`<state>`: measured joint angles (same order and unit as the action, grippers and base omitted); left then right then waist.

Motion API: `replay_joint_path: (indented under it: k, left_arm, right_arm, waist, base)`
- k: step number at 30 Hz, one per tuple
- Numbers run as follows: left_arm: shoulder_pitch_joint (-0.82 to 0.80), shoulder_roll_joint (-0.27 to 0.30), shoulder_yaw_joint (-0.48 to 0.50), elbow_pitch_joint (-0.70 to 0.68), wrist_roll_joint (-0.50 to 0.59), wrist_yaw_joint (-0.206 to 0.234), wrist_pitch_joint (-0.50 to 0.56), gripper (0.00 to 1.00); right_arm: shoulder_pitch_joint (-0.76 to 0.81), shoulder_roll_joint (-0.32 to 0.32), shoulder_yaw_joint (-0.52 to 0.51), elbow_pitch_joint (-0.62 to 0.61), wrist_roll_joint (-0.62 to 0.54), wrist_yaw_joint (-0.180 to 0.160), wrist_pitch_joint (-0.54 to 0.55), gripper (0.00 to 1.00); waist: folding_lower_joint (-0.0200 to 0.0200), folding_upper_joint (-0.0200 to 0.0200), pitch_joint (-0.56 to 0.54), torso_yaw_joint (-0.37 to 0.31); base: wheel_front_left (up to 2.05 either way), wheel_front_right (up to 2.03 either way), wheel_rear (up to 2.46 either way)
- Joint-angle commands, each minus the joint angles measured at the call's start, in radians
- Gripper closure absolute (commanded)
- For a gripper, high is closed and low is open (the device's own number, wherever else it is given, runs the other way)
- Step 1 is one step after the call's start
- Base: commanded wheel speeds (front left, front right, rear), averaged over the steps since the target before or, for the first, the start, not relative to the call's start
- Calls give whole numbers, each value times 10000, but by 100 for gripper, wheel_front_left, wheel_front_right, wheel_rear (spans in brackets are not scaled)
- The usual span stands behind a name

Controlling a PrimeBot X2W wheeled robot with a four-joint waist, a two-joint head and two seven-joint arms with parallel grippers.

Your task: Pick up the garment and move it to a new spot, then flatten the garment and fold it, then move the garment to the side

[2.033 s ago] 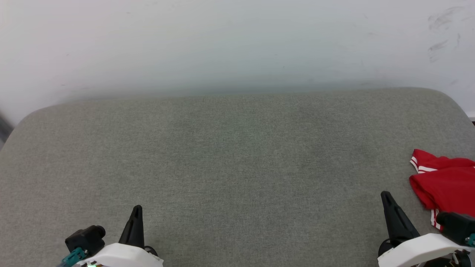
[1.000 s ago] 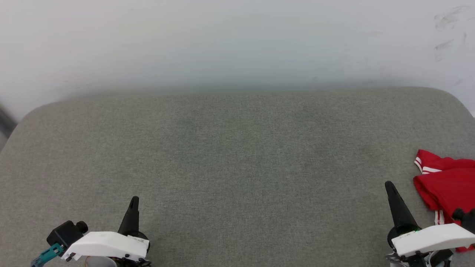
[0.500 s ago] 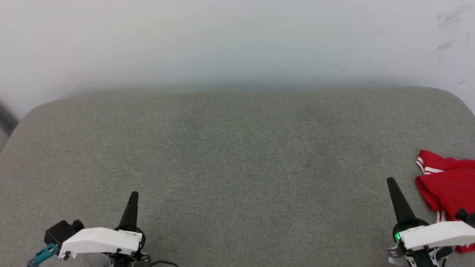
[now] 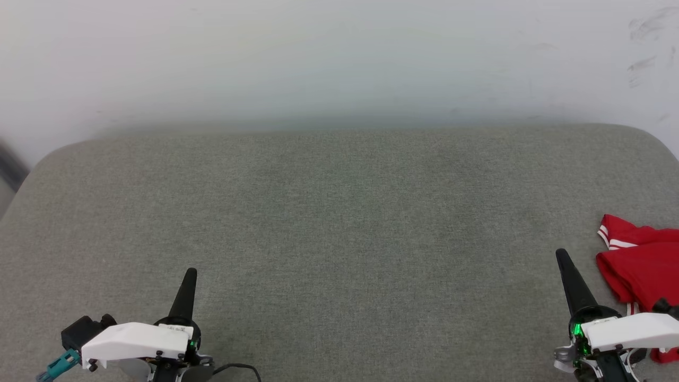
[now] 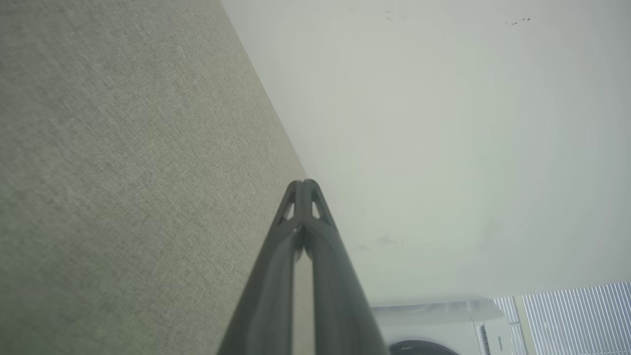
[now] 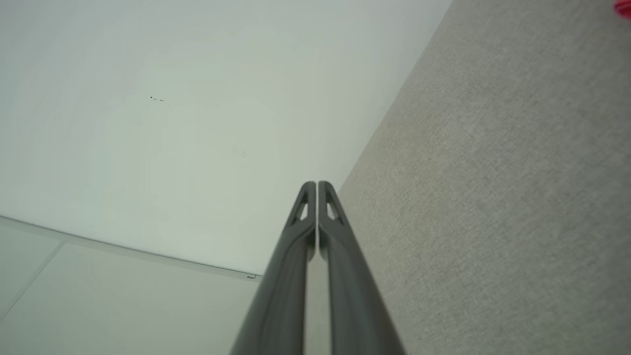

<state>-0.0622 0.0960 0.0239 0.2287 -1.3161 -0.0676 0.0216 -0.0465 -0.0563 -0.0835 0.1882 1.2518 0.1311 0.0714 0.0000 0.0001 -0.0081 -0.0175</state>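
The garment (image 4: 644,265), red with white-and-red striped trim, lies bunched at the right edge of the grey fabric surface (image 4: 339,223), cut off by the head view's border. A sliver of the garment (image 6: 623,8) shows red at the top right corner of the right wrist view. My right gripper (image 4: 560,254) is shut and empty, just left of the garment and apart from it. At the lower left my left gripper (image 4: 191,273) is shut too, holding nothing. Both wrist views show the fingertips pressed together, left gripper (image 5: 303,183) and right gripper (image 6: 316,184).
A pale wall (image 4: 339,58) rises behind the surface's far edge. A white appliance (image 5: 443,328) with a dark round door and window blinds (image 5: 577,315) appear in the left wrist view. The surface's corners are rounded.
The camera has shifted slightly, sliding the scene a little rightward. Both grippers have stayed shut, their fingertips and white wrists sitting a little higher in view.
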Motion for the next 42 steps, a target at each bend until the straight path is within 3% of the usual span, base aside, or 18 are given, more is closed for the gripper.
replay_joint_path:
  k: [1,42]
  left_arm:
    - [-210,-9,100,-26,-209,-84,64,100]
    - [-486,-430,875,166,-2834,-636,899,100]
  right_arm:
    - [-244,-39,-24,-16,268,-3,49,100]
    - [-649,3,-229,551,3490,-6,370,100]
  waist:
    - [0,-1,4,6]
    - [0,-1,104,161]
  base:
    - [0,0,0]
    - [0,0,0]
